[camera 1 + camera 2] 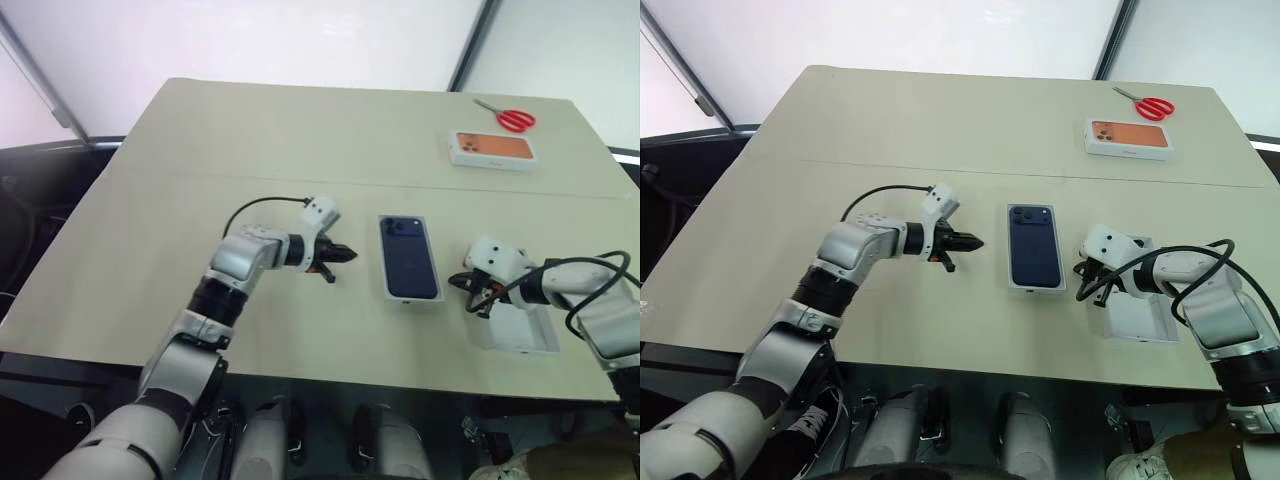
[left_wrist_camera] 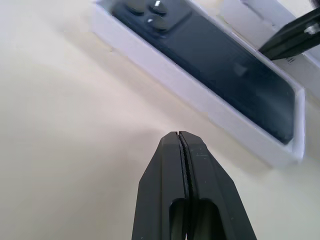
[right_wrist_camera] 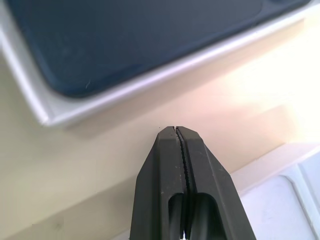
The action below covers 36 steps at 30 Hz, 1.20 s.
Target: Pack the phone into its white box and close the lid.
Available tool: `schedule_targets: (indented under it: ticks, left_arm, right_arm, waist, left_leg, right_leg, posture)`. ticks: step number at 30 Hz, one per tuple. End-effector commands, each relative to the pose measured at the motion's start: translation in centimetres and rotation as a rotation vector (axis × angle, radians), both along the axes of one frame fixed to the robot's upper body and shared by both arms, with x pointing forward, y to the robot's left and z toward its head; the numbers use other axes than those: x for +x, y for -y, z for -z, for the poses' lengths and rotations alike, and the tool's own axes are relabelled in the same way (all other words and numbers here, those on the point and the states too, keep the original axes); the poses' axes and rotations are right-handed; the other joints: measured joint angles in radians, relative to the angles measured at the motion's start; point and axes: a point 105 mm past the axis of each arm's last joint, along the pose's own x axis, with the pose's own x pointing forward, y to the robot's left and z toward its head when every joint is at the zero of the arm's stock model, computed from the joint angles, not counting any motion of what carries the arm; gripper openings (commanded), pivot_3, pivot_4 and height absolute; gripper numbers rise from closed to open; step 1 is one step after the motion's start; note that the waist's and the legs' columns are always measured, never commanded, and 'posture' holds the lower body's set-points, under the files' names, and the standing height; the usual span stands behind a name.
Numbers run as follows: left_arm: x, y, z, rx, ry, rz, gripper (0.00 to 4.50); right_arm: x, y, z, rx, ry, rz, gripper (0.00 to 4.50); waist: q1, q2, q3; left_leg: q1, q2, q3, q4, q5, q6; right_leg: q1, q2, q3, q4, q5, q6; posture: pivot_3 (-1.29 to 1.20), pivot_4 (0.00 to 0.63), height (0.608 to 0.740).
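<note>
The dark navy phone (image 1: pixel 408 258) lies back up inside the white box (image 1: pixel 412 301) at the middle of the table, camera cluster at the far end. My left gripper (image 1: pixel 345 255) is shut and empty, a short way left of the box and pointing at it. My right gripper (image 1: pixel 458 283) is also shut and empty, just off the box's right side near its front corner. The lid (image 1: pixel 525 335) lies open side up on the table at the right, partly under my right wrist. In the right wrist view the box wall (image 3: pixel 100 107) is close ahead of the fingertips.
A white box with an orange phone picture (image 1: pixel 493 150) lies at the far right, with red scissors (image 1: pixel 510 118) just beyond it. The beige table top (image 1: pixel 150 250) is bare to the left, and its front edge runs close below both arms.
</note>
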Motion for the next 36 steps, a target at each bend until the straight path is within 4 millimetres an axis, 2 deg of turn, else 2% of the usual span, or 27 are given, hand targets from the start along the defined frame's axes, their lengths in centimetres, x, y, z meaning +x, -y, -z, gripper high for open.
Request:
schedule_targets:
  ticks: [1, 4, 5, 7, 9, 11, 12, 13, 14, 15, 16, 19, 21, 23, 26, 28, 30, 32, 36]
  left_arm:
    - [0.1, -2.3, -2.2, -0.011, 0.142, -0.011, 0.05]
    - [-0.6, -4.8, -2.9, -0.011, 0.172, -0.02, 0.05]
    - [-0.9, -5.3, -3.1, -0.01, 0.171, -0.017, 0.28]
    - [-1.6, -5.9, -3.4, -0.013, 0.181, 0.008, 0.88]
    - [-2.1, -6.2, -3.7, -0.007, 0.219, 0.031, 1.82]
    - [-2.3, -6.6, -3.8, -0.003, 0.243, 0.04, 2.7]
    - [-2.4, -6.7, -3.7, -0.001, 0.241, 0.043, 3.36]
    - [-2.3, -7.0, -3.3, 0.014, 0.236, 0.035, 3.73]
    - [-2.0, -7.5, -2.7, 0.047, 0.236, 0.015, 4.25]
    - [-1.8, -7.9, -2.2, 0.068, 0.236, -0.003, 4.5]
    - [-1.9, -8.0, -2.0, 0.07, 0.23, -0.005, 4.5]
    - [-2.2, -7.8, -2.4, 0.033, 0.242, 0.002, 4.5]
    - [-2.6, -7.6, -2.6, 0.03, 0.25, 0.027, 4.5]
    - [-2.9, -7.5, -2.7, 0.021, 0.252, 0.057, 4.5]
    - [-3.2, -7.5, -3.5, -0.02, 0.286, 0.081, 4.5]
    - [-3.0, -7.6, -3.9, -0.018, 0.335, 0.082, 4.5]
    - [-2.9, -7.5, -4.4, -0.028, 0.373, 0.09, 4.5]
    - [-3.0, -7.2, -4.8, -0.042, 0.408, 0.107, 4.5]
    - [-3.6, -6.5, -5.0, -0.07, 0.455, 0.144, 4.5]
  right_arm:
    - [0.0, 1.4, -1.2, -0.026, 0.028, 0.008, 0.02]
    - [0.5, 1.0, -2.7, 0.055, 0.046, 0.017, 0.02]
    - [0.5, 0.6, -3.2, 0.126, 0.019, 0.033, 0.0]
    - [0.6, 0.5, -4.2, 0.194, 0.007, 0.043, 0.52]
    - [0.9, 0.7, -5.1, 0.193, 0.045, 0.057, 1.26]
    - [0.9, 0.6, -6.1, 0.225, 0.045, 0.065, 2.19]
    - [0.8, 0.4, -6.7, 0.24, 0.052, 0.056, 2.87]
    - [1.0, 0.2, -7.3, 0.268, 0.071, 0.064, 3.19]
    - [1.1, 0.0, -7.5, 0.321, 0.057, 0.09, 3.76]
    - [1.0, -0.1, -7.4, 0.33, 0.049, 0.098, 4.21]
    - [1.1, 0.2, -7.1, 0.294, 0.07, 0.115, 4.43]
    - [1.5, 1.7, -6.6, 0.25, 0.089, 0.238, 4.43]
    - [1.8, 2.4, -6.7, 0.313, 0.069, 0.374, 4.43]
    - [1.5, 2.9, -6.3, 0.304, 0.06, 0.473, 4.43]
    - [0.3, 2.6, -5.4, 0.33, -0.007, 0.593, 4.43]
    - [-0.5, 1.7, -5.2, 0.364, -0.054, 0.65, 4.43]
    - [-1.6, -0.1, -5.0, 0.433, -0.148, 0.649, 4.43]
    - [-2.0, -0.6, -4.5, 0.484, -0.173, 0.664, 4.43]
    - [-3.4, -0.8, -2.8, 0.413, -0.193, 0.681, 4.43]
  waist:
    - [-0.002, 0.0, 0.0]
    - [-0.009, 0.001, 0.0]
    - [-0.015, 0.001, 0.001]
    - [-0.019, 0.002, 0.001]
    - [-0.018, 0.002, 0.001]
    - [-0.02, 0.002, 0.001]
    - [-0.02, 0.002, 0.001]
    - [-0.021, 0.002, 0.002]
    - [-0.021, 0.003, 0.002]
    - [-0.021, 0.003, 0.002]
    - [-0.021, 0.003, 0.002]
    - [-0.018, 0.003, 0.002]
    - [-0.019, 0.003, 0.002]
    - [-0.02, 0.003, 0.002]
    - [-0.02, 0.004, 0.002]
    - [-0.021, 0.004, 0.002]
    - [-0.023, 0.004, 0.002]
    - [-0.024, 0.005, 0.002]
    - [-0.017, 0.004, 0.002]
  left_leg:
    - [0.0, 0.0, 0.0, 0.0, 0.0, 0.0]
    - [0.0, 0.0, 0.0, 0.0, 0.0, 0.0]
    - [0.0, 0.0, 0.0, 0.0, 0.0, 0.0]
    - [0.0, 0.0, 0.0, 0.0, 0.0, 0.0]
    - [0.0, 0.0, 0.0, 0.0, 0.0, 0.0]
    - [0.0, 0.0, 0.0, 0.0, 0.0, 0.0]
    - [0.0, 0.0, 0.0, 0.0, 0.0, 0.0]
    - [0.0, 0.0, 0.0, 0.0, 0.0, 0.0]
    - [0.0, 0.0, 0.0, 0.0, 0.0, -0.001]
    - [0.0, 0.0, 0.0, 0.0, 0.0, -0.001]
    - [0.0, 0.0, 0.0, 0.0, 0.0, -0.001]
    - [0.0, 0.0, 0.0, 0.0, 0.0, 0.0]
    - [-0.001, 0.0, 0.0, 0.0, 0.0, 0.0]
    - [-0.002, 0.0, 0.0, 0.0, 0.0, 0.0]
    - [-0.002, 0.0, 0.0, -0.001, 0.0, -0.001]
    - [-0.002, 0.001, 0.0, -0.001, 0.0, -0.001]
    - [-0.002, 0.001, 0.0, -0.001, 0.0, -0.001]
    - [-0.002, 0.001, 0.0, -0.002, 0.0, -0.001]
    - [-0.002, 0.0, 0.0, -0.001, 0.0, 0.0]
  right_leg:
    - [0.0, 0.0, 0.0, 0.0, 0.0, 0.0]
    - [0.0, 0.0, 0.0, 0.0, 0.0, -0.001]
    - [0.0, 0.0, 0.0, 0.0, 0.0, -0.001]
    - [0.0, 0.0, 0.0, 0.0, 0.0, -0.001]
    - [0.0, 0.0, 0.0, 0.0, 0.0, -0.001]
    - [0.0, 0.0, 0.0, -0.001, 0.0, -0.001]
    - [0.0, 0.0, 0.0, -0.001, 0.0, -0.001]
    - [-0.001, 0.0, 0.0, 0.0, 0.0, -0.001]
    - [-0.001, 0.0, 0.0, 0.0, 0.0, -0.001]
    - [-0.001, 0.0, 0.0, 0.0, 0.0, -0.001]
    - [-0.001, 0.0, 0.0, 0.0, 0.0, -0.001]
    - [-0.001, 0.0, 0.0, 0.0, 0.0, -0.001]
    - [-0.002, -0.001, 0.0, -0.001, 0.0, -0.001]
    - [-0.002, -0.001, 0.0, -0.001, 0.0, -0.001]
    - [-0.003, -0.001, 0.0, 0.0, 0.0, -0.002]
    - [-0.003, 0.0, 0.0, 0.0, 0.0, -0.002]
    - [-0.003, 0.0, 0.0, 0.0, 0.0, -0.001]
    - [-0.003, 0.0, 0.0, 0.0, 0.0, -0.002]
    - [-0.003, 0.0, 0.0, -0.001, 0.0, -0.002]
  posture:
    - [0.0, 0.15, 0.738]
    - [0.0, 0.15, 0.738]
    - [0.0, 0.15, 0.738]
    - [0.0, 0.15, 0.738]
    - [0.0, 0.15, 0.738]
    - [0.0, 0.15, 0.738]
    - [0.0, 0.15, 0.738]
    - [0.0, 0.15, 0.738]
    - [0.0, 0.15, 0.738]
    - [0.0, 0.15, 0.738]
    - [0.0, 0.15, 0.738]
    - [0.0, 0.15, 0.738]
    - [0.0, 0.15, 0.738]
    - [0.0, 0.15, 0.738]
    - [0.0, 0.15, 0.738]
    - [0.0, 0.15, 0.738]
    - [0.0, 0.15, 0.738]
    - [0.0, 0.15, 0.738]
    - [0.0, 0.15, 0.738]
